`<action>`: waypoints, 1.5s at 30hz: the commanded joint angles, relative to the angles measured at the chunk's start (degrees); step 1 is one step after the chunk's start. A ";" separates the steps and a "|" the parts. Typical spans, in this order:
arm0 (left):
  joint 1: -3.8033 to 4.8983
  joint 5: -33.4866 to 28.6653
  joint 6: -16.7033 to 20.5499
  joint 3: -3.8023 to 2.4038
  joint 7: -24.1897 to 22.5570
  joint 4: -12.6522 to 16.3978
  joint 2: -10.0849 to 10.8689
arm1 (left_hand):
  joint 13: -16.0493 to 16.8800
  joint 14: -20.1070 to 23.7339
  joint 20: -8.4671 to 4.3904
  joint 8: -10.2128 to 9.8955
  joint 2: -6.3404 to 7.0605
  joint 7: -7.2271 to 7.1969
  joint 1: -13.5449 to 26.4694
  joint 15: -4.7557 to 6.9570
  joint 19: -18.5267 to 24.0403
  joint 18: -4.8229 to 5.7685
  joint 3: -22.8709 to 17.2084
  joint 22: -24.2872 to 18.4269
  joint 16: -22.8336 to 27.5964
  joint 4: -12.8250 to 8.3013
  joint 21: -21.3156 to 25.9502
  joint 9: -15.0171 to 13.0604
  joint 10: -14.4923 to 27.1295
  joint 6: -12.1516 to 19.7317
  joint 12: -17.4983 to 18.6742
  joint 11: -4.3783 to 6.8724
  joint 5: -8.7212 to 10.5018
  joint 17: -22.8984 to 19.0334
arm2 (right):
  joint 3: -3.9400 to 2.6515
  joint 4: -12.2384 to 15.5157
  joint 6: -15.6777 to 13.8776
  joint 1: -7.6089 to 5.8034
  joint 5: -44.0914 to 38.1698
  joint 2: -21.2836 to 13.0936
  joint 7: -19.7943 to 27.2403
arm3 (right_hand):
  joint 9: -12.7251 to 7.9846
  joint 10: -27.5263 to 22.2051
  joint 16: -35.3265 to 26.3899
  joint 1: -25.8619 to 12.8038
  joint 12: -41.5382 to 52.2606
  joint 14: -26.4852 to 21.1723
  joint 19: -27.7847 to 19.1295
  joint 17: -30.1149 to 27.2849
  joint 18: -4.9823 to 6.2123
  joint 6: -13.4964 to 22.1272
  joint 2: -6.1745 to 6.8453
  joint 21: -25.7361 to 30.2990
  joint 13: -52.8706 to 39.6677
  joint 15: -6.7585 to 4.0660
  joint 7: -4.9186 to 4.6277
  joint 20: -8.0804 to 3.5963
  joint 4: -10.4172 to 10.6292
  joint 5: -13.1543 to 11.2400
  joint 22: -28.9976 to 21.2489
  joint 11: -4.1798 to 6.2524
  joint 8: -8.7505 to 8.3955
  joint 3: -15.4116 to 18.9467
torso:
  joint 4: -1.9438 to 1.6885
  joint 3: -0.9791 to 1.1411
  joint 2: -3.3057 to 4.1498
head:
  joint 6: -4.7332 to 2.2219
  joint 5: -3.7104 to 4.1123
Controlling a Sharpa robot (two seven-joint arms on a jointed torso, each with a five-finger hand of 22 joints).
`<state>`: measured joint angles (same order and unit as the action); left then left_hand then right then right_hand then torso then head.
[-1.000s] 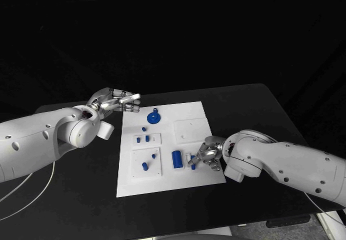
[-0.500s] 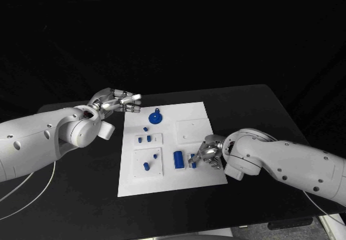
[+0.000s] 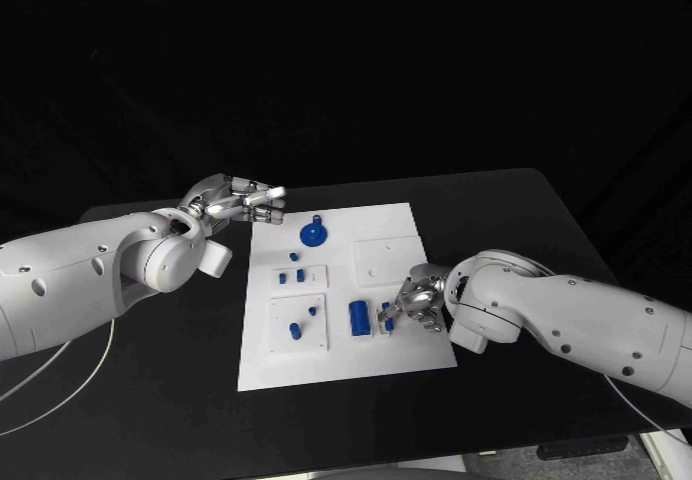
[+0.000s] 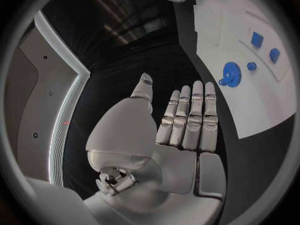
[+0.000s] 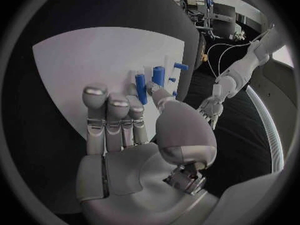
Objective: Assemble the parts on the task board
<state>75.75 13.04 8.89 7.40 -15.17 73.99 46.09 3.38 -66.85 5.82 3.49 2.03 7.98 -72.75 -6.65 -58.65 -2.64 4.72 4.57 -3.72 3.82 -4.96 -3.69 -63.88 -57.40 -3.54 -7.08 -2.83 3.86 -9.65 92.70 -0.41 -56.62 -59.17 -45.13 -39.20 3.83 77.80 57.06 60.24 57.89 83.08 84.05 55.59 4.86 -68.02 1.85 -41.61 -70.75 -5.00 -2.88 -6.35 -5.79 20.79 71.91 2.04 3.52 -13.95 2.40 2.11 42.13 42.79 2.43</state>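
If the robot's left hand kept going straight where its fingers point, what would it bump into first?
Probably the blue gear on the task board. In the left wrist view the left hand, open and holding nothing, points over the black table toward the board's near edge; depth is hard to judge.

Dim dark surroundings, sharp focus, fisheye-bent edges

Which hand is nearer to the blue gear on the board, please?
Left. The left hand hovers just off the board's edge beside the blue gear; the right hand is further down, near the long blue part.
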 commanded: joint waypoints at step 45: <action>0.11 0.30 -0.87 -0.04 -0.32 0.24 0.04 | 0.05 0.24 0.07 0.13 -0.14 0.32 -0.53 -0.22 0.20 0.88 -0.07 -0.09 -0.01 -0.16 0.34 -0.03 0.09 0.01 0.14 -0.24 0.10 0.05 | 0.07 -0.78 4.37 -0.25 -4.30 1.37 -2.05 | 0.13 -0.38 -0.56 0.96 -0.66 0.09 2.96 -0.08 -0.78 -0.46 0.03 0.49 0.39 -0.56 -0.02 -0.44 3.67 -3.65 -0.22 0.21 0.09 2.46 | 0.09 0.06 -0.06 | 0.83 -0.69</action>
<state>75.78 13.17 8.72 7.39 -15.13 74.07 46.17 3.38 -66.85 5.82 3.49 2.04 7.97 -72.75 -6.65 -58.65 -2.64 4.72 4.58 -3.72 3.81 -4.96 -3.68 -63.88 -57.40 -3.54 -7.08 -2.83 3.86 -9.78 91.94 3.34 -57.13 -62.34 -43.95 -39.72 4.04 77.61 56.80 60.82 57.44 83.28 84.04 55.59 4.85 -68.42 1.83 -41.38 -70.45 -5.19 -2.70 -6.34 -2.36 17.31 71.74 2.24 3.80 -11.48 2.44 2.14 42.06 43.57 1.82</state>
